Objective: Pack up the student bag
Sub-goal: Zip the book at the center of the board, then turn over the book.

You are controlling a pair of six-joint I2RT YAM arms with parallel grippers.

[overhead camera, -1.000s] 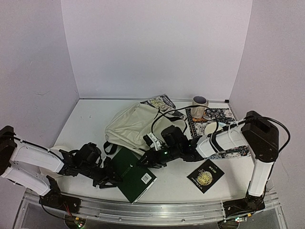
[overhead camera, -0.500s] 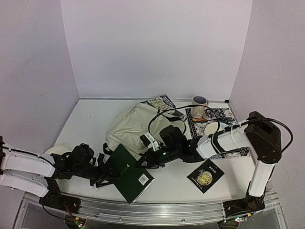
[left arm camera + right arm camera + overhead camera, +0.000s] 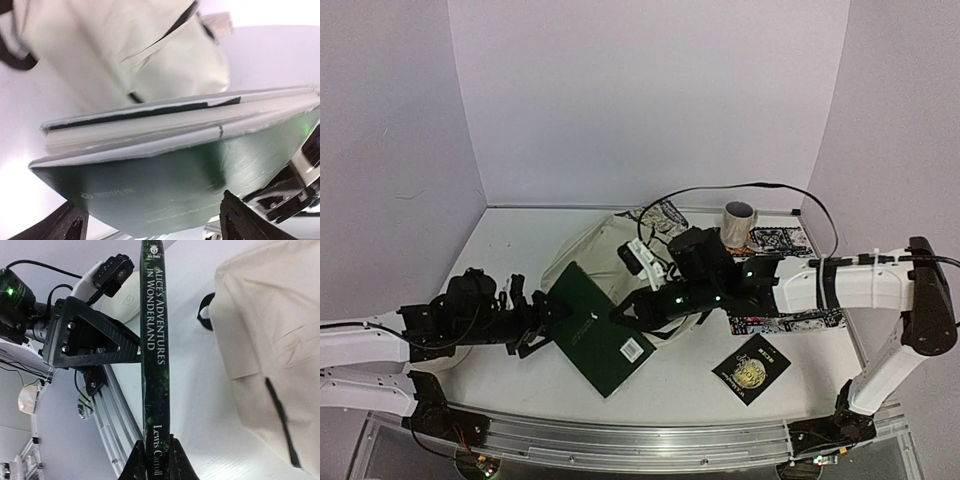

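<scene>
Student bag (image 3: 595,248): a cream fabric backpack, slumped on the tabletop (image 3: 510,255) toward the far middle. From above, the green book and the right arm partly hide it. Both wrist views show a black zipper line across its fabric (image 3: 125,50) (image 3: 270,330).
Bag contents: no view looks inside, and I cannot tell whether the zipper is undone.
Mug (image 3: 740,217): upright at the far right, on the patterned mat (image 3: 782,240). Its mouth is dark, so its contents cannot be told.
Green book (image 3: 595,340): a hardcover held up off the tabletop, outside the bag and over its near edge, with a barcode label on its cover. The spine (image 3: 155,355) reads "Alice's Adventures in Wonderland", Lewis Carroll. Its page edge faces the left wrist camera (image 3: 165,185).
Right fingers (image 3: 142,462): drawn in narrow and pinching the end of the book's spine, one on each cover. From above they meet the book's right edge (image 3: 625,315).
Left fingers (image 3: 70,225): spread wide at the book's left side (image 3: 535,320), with the cover filling the space between them. Whether they touch it cannot be told.
Black book (image 3: 751,368): small, with a gold emblem, flat on the tabletop at the near right, well apart from the bag.
</scene>
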